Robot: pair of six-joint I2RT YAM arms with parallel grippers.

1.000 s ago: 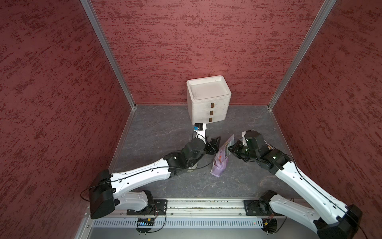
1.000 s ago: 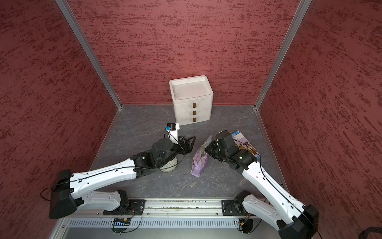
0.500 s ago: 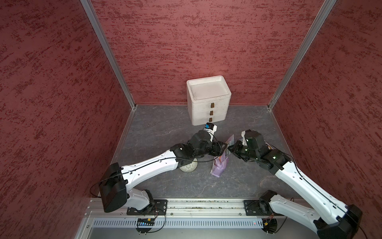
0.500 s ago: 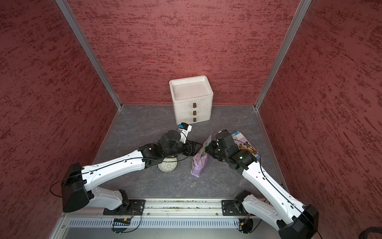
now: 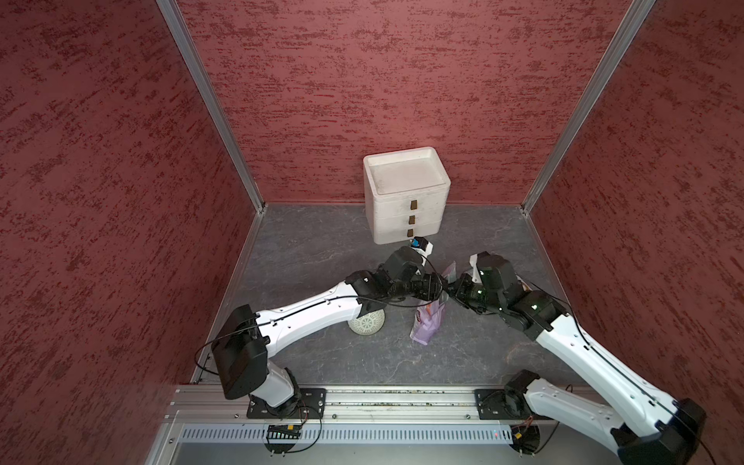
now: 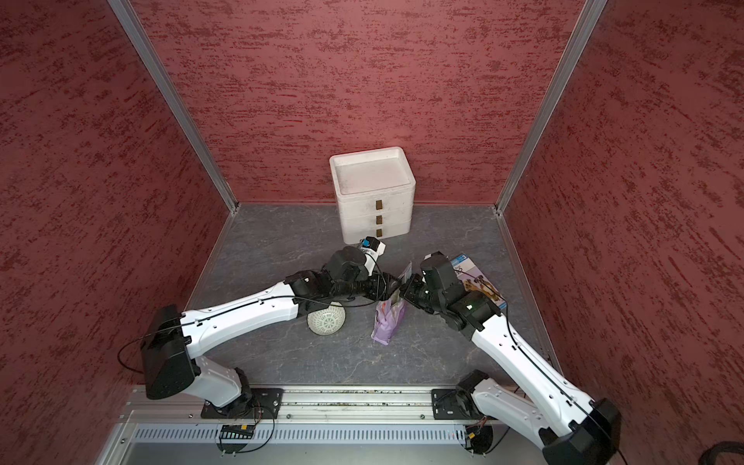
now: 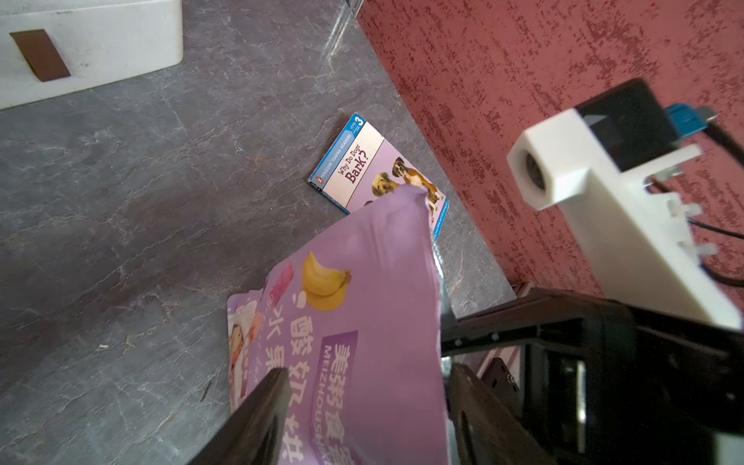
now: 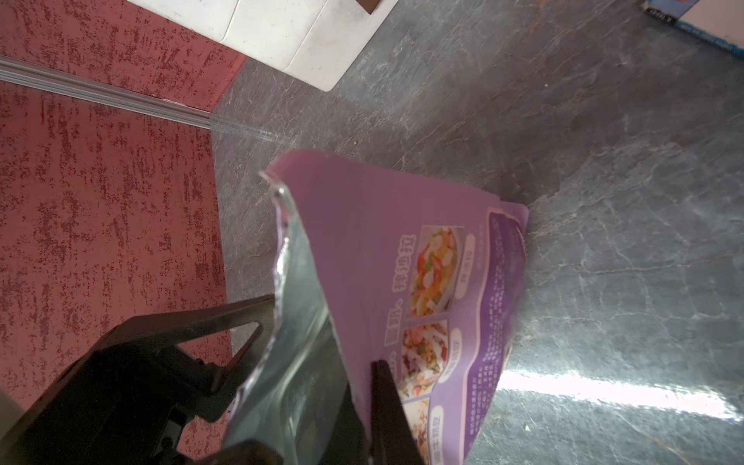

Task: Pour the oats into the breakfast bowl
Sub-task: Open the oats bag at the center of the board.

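A robot lab test booth: red textured panel walls (image 5: 362, 80), aluminium posts (image 5: 209, 100), robot arms (image 5: 314, 318) bolted to a rail (image 5: 402, 402).

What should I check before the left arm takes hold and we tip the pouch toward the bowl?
1. Hold of the right gripper on the pouch top edge: ok, shut on it.
2. Hold of the left gripper: not ok; its fingers straddle the pouch's other wall, apart.
3. Pouch mouth open: ok; foil lining shows in the right wrist view.
4. Pouch above the bowl: not ok; it stands beside it, apart.
5. Bowl opening facing up: cannot tell; the left arm covers part of it.
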